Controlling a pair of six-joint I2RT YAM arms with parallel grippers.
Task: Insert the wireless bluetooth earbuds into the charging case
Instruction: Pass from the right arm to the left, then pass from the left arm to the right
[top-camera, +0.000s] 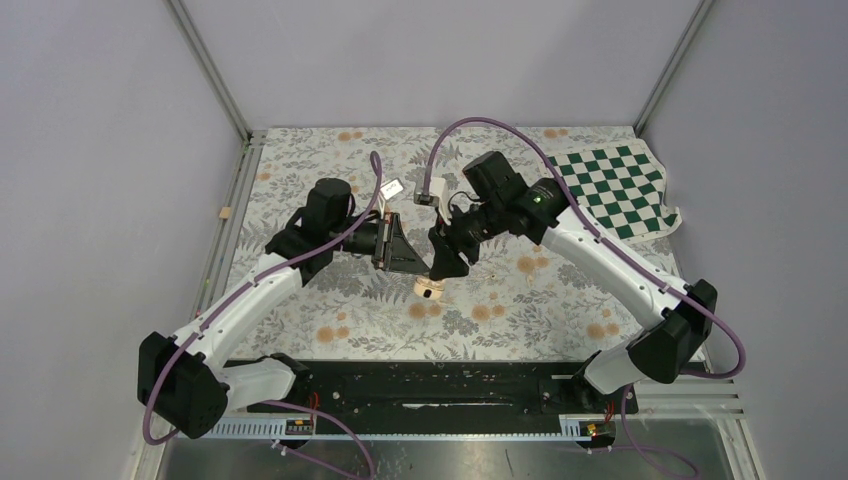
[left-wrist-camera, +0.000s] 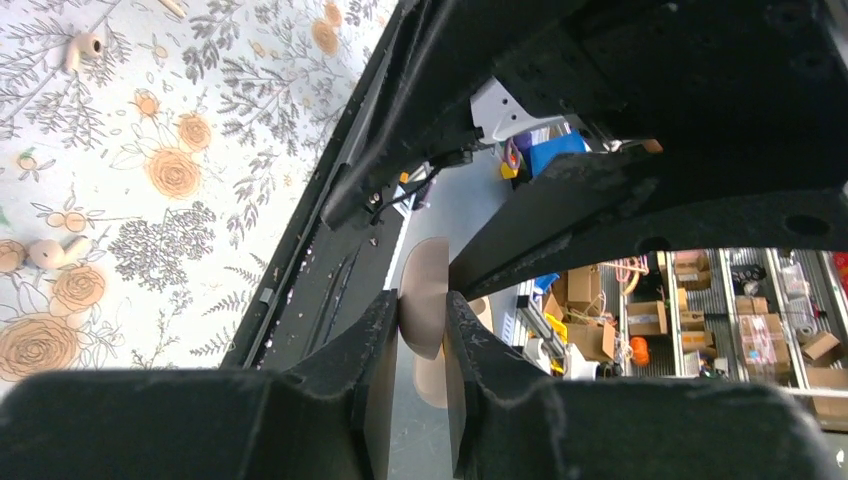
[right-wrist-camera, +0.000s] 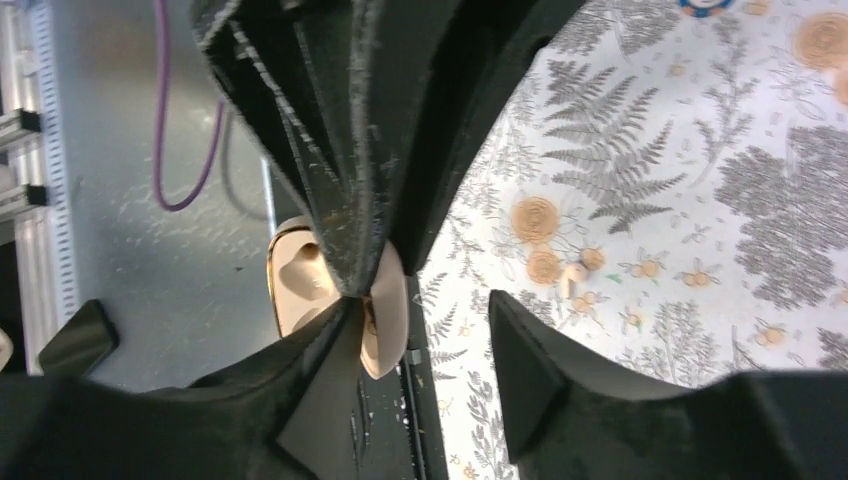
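The charging case (left-wrist-camera: 424, 300) is open and held in the air, one peach-beige half pinched between my left gripper's (left-wrist-camera: 422, 318) fingers. In the top view it (top-camera: 430, 289) shows just below both gripper tips. In the right wrist view its tray half (right-wrist-camera: 300, 283) shows empty bud hollows and the other half (right-wrist-camera: 388, 318) hangs between the jaws of my right gripper (right-wrist-camera: 425, 312). That gripper is open, its left finger (right-wrist-camera: 330, 345) against the case. Earbuds lie on the cloth: one (left-wrist-camera: 84, 45) far off, one (left-wrist-camera: 48, 251) nearer, one (right-wrist-camera: 576, 277) in the right wrist view.
A flowered cloth (top-camera: 330, 300) covers the table. A green-and-white checkered cloth (top-camera: 612, 186) lies at the back right. The black base rail (top-camera: 430, 385) runs along the near edge. A blue chip (right-wrist-camera: 702, 4) lies on the cloth. Grey walls close off the back and sides.
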